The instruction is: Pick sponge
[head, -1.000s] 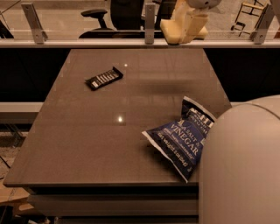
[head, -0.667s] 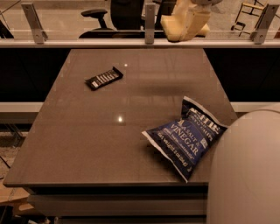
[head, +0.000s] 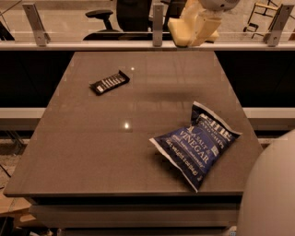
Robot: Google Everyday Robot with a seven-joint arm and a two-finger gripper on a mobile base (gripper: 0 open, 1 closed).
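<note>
**A:** The gripper (head: 193, 32) hangs above the table's (head: 92, 152) far edge, with the sponge (head: 179, 32) held on its left side.

**B:** Straight back toward the camera from it, the chip bag (head: 196, 145) lies on the table, near the right edge.

**A:** The flat packet (head: 109, 83) lies on the table well left of the gripper, well apart from the bag.

**B:** Just beneath the gripper runs a rail (head: 92, 45), and an office chair (head: 99, 14) stands behind that, off to the left.
</note>
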